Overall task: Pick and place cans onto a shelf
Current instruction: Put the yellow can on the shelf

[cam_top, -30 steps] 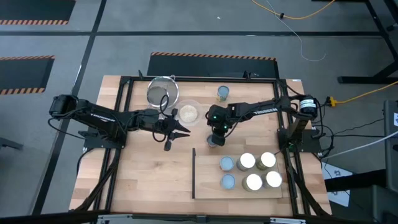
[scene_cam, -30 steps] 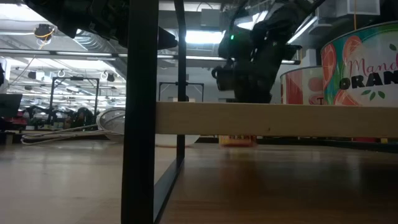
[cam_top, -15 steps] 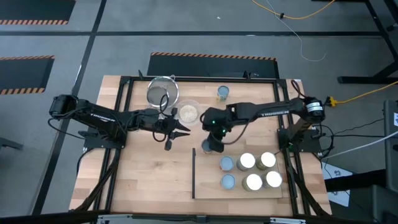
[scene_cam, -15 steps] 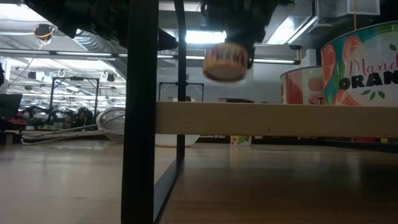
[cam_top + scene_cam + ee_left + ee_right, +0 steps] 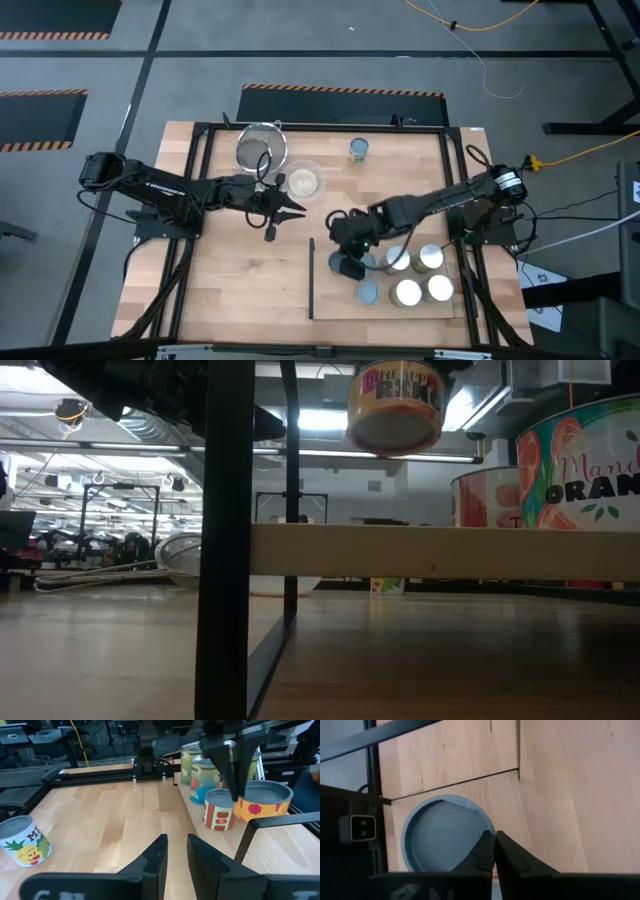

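On the big can (image 5: 590,480) at the low view's right edge I read "ORAN" in bold dark letters, cut off by the frame, under a cursive word starting "Man". The can (image 5: 396,405) hanging above the shelf (image 5: 440,550) carries pink lettering on yellow, too blurred for me to read. On the pineapple can (image 5: 22,841), well apart from the shelf, I make out a single "M". I find nothing else legible.

High view: overhead, straight down, whole table (image 5: 240,270). Low view: tabletop height, level, close behind shelf (image 5: 440,550) edge. Wrist views: forward past own fingers. All share shelf area.
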You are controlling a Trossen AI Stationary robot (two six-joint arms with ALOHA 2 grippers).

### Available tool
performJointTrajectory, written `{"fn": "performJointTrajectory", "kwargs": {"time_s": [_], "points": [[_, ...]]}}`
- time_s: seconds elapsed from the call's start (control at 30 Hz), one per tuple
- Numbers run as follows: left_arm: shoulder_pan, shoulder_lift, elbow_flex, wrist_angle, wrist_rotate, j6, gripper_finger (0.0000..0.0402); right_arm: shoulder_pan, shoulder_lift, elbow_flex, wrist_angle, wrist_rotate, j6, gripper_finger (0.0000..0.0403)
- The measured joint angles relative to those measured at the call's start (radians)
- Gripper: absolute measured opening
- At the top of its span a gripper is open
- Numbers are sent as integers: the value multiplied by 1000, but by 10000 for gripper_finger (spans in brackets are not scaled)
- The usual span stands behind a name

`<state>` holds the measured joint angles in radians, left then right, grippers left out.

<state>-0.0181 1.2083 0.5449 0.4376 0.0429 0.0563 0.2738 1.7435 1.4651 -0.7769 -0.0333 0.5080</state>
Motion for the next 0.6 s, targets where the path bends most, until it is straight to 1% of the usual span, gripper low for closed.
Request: {"fn": "performJointTrajectory", "kwargs": {"time_s": [0.17, 0.3, 0.6], "points": [[0, 0, 0, 0, 0, 0, 66, 68, 3, 0, 2, 89, 71, 8], [0, 0, 0, 0, 0, -1, 66, 111, 20, 0, 18, 140, 118, 8], [0, 0, 0, -1, 21, -2, 66, 171, 85, 0, 118, 146, 117, 9]]}}
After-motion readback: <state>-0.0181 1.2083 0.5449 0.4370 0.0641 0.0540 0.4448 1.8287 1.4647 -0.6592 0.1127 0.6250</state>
